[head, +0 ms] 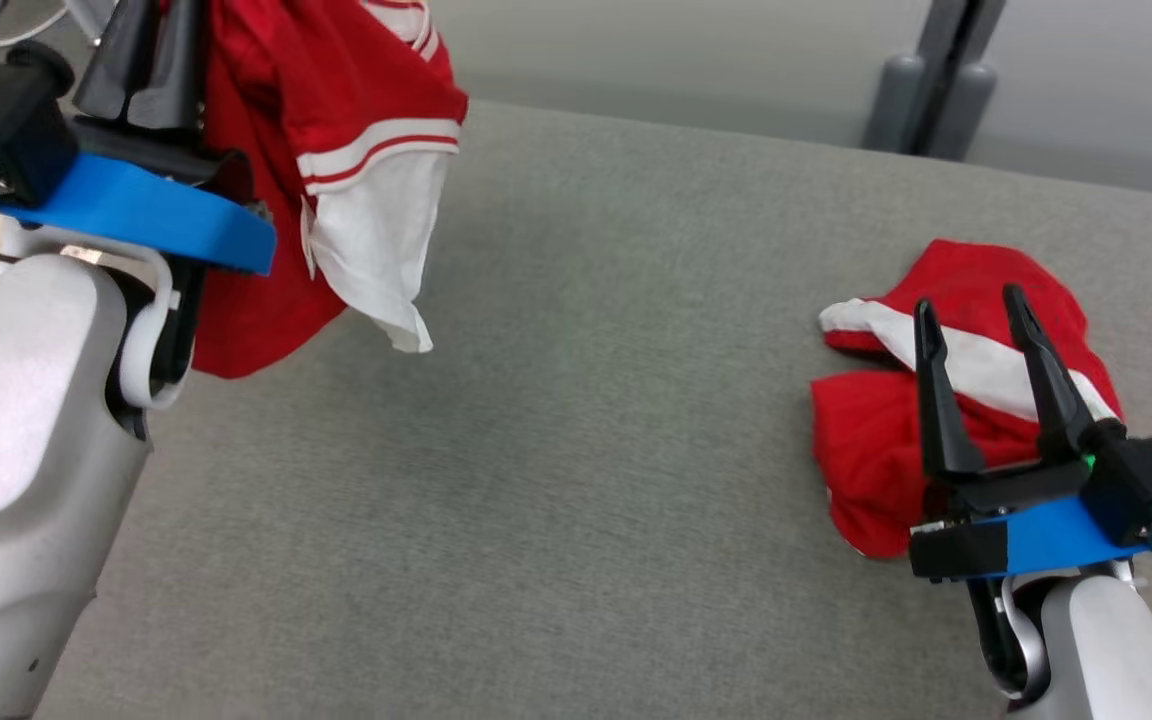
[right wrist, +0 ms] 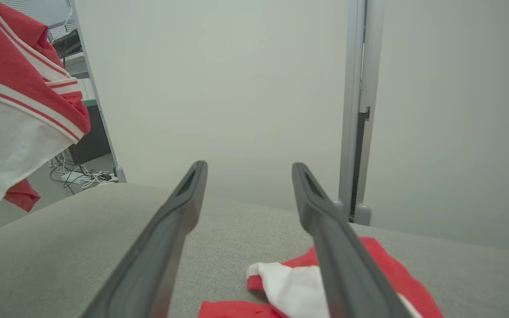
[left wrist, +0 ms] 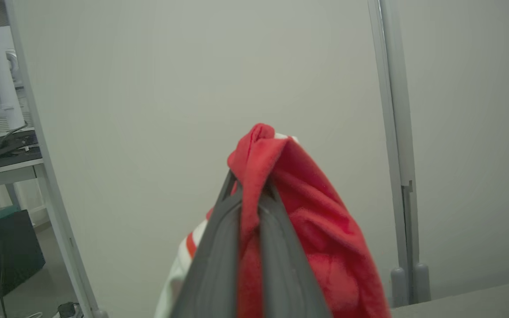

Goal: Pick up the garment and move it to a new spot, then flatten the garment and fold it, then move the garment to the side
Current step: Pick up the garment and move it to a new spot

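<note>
A red garment with white panels and red-white stripes (head: 336,130) hangs in the air at the upper left, clear of the grey surface. My left gripper (head: 151,60) is shut on its top fold, and the left wrist view shows red cloth (left wrist: 281,185) pinched between the two grey fingers (left wrist: 219,247). The hanging garment (right wrist: 11,101) also appears at the left of the right wrist view. A second crumpled red and white garment (head: 876,430) lies on the right of the surface. My right gripper (head: 971,305) stands open just above it, with nothing between its fingers.
The grey padded surface (head: 576,450) spreads wide between the two garments. Behind its far edge stand a pale wall and a grey post (head: 936,90). Cables (right wrist: 82,176) lie on the floor beyond the left corner.
</note>
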